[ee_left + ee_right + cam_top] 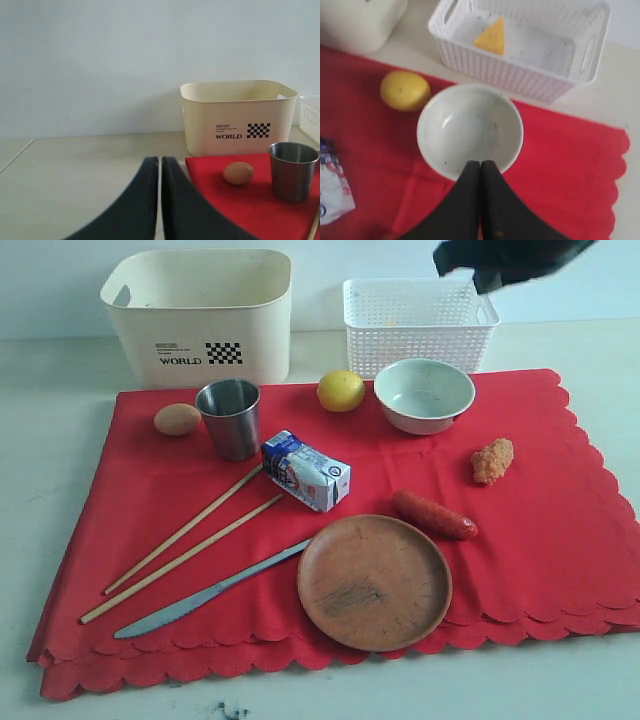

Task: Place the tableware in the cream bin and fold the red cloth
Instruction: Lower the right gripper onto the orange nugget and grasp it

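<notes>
The right claw [480, 162] hangs clenched and empty high above the pale white round bowl [470, 127]. The left claw [160, 159] is clenched too, with the large cream plastic bin [239, 120] well ahead of it. If the right claw drops unopened, I reckon it would strike the rim and skid the bowl across the bright red scalloped cloth [560, 150].

right gripper [480, 164]: dark fingers pressed together, nothing between them, tips high over the near rim of the white bowl [470, 120]. bowl sits upright on the red cloth [570, 165]. lemon [405, 90] just beside the bowl, also on the cloth. beyond the cloth's edge, on the pale table [625, 85], a white lattice basket [520, 77] with a yellow cheese wedge [491, 36] inside. corner of the cream bin [360, 22] beside the basket. milk carton [332, 192] partly in frame, on the cloth.
</notes>
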Motion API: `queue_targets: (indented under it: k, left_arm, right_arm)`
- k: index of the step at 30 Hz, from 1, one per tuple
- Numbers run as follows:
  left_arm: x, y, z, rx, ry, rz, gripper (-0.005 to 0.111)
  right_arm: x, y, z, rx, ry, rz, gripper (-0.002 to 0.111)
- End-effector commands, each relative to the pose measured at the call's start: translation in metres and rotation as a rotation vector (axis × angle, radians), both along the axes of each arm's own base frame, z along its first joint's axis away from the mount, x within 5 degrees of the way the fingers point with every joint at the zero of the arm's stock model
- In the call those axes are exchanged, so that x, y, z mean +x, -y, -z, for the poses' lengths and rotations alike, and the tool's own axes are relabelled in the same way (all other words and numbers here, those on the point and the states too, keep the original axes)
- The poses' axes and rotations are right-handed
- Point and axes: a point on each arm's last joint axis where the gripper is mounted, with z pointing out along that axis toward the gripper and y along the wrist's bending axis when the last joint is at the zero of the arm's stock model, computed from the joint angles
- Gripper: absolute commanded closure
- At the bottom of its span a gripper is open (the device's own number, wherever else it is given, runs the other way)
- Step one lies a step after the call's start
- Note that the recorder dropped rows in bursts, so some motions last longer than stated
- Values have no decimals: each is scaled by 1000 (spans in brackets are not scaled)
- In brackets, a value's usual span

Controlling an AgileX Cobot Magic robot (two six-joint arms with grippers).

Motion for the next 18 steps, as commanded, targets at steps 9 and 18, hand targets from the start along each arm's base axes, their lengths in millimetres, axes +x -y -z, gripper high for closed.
queue_targets:
  k: [9, 18]
  left_arm:
    - [-1, 0, 0, -8, 6, 5, 102]
    - [-1, 0, 0, -8, 6, 5, 102]
  right_arm:
    - [-51, 18, 91, 10, -149, 151, 106]
    - [-41, 24, 139, -9, -233, 350, 58]
